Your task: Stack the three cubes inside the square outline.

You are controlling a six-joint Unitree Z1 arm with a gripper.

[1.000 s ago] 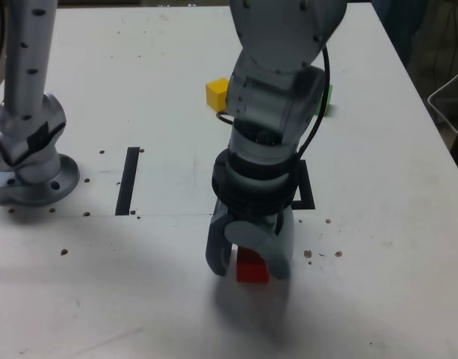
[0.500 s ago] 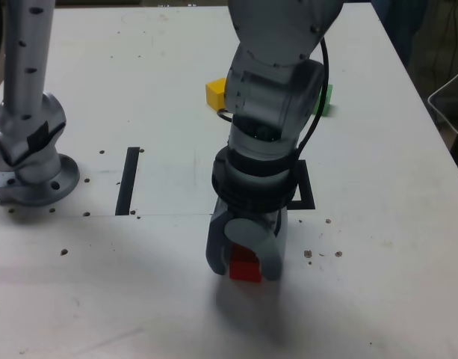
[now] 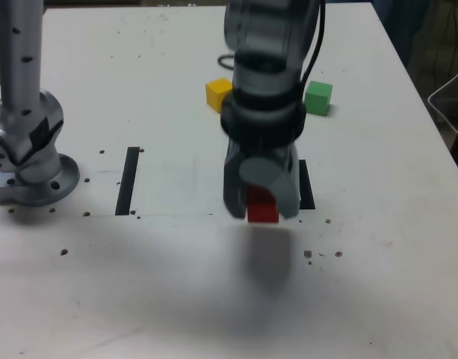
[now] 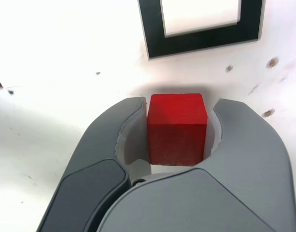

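Exterior view, far left: The grey arm base [image 3: 36,179] stands on the white table, well apart from the square outline [image 3: 306,187], beyond the black strip.
Black strip [image 3: 128,182]: Lies flat to the exterior view's left of the outline, with nothing on it.
Yellow cube [image 3: 219,93]: Sits on the table on the far side of the outline, its edge partly hidden by the arm.
Arm: Reaches down from the exterior view's top edge, its wrist blocking much of the outline, the gripper [image 3: 263,205] pointed down toward the table.
Gripper: Clamped on the red cube [image 3: 263,212], one finger against each of two opposite sides.
Red cube: Held above the table just on the near side of the outline, its face roughly upright, a soft shadow below; the wrist view shows it apart from the black frame.
Square outline: No cube visible in the part of its white centre that the wrist view shows; the rest is out of sight.
Green cube [image 3: 318,98]: Rests on the table on the outline's far side, loose.
Progress: An early stage, by all appearances, with one cube in hand, its placement pending, and two left to stack.
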